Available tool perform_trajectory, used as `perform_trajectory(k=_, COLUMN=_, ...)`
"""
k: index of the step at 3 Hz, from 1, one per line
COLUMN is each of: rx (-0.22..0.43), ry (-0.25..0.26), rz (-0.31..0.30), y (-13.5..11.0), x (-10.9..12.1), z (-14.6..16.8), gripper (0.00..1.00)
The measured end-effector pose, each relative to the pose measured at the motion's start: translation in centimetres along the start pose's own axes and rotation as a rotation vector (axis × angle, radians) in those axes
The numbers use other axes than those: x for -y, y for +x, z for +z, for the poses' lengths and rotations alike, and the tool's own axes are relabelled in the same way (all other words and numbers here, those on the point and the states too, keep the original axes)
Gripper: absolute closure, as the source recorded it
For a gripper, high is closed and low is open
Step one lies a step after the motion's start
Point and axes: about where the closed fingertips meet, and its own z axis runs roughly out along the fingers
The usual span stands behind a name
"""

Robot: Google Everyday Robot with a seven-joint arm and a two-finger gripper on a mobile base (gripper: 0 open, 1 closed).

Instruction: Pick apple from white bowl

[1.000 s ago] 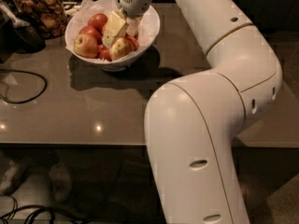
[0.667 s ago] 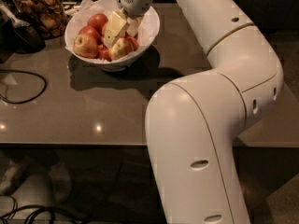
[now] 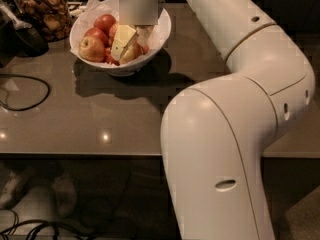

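Observation:
The white bowl (image 3: 159, 39), lined with crinkled white paper, stands at the back left of the grey table and holds several apples. My gripper (image 3: 131, 47) reaches down into the bowl from above, on its right half. Its pale fingers (image 3: 123, 38) are spread, one on each side of a yellow-red apple (image 3: 132, 54) near the bowl's front. Another yellow-red apple (image 3: 92, 48) lies at the bowl's left, and a redder one (image 3: 105, 22) lies behind it. My white arm fills the right side of the view.
A glass jar of brown snacks (image 3: 42, 11) stands left of the bowl, with a dark object (image 3: 22, 36) beside it. A black cable (image 3: 25, 91) loops on the table (image 3: 90, 119) at the left. The table's front edge runs below.
The gripper has sunk slightly lower among the apples in the bowl. The bowl and apples have not visibly moved.

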Motion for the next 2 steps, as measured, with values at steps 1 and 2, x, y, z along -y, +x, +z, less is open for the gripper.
perform_trajectory(k=1, rx=-0.022, ry=-0.010, rz=0.003, y=0.74, x=-0.43, z=0.62, gripper=0.27)
perform_trajectory(k=2, rx=-0.035, ry=-0.012, rz=0.002, y=1.17, x=-0.62, z=0.93, gripper=0.29)
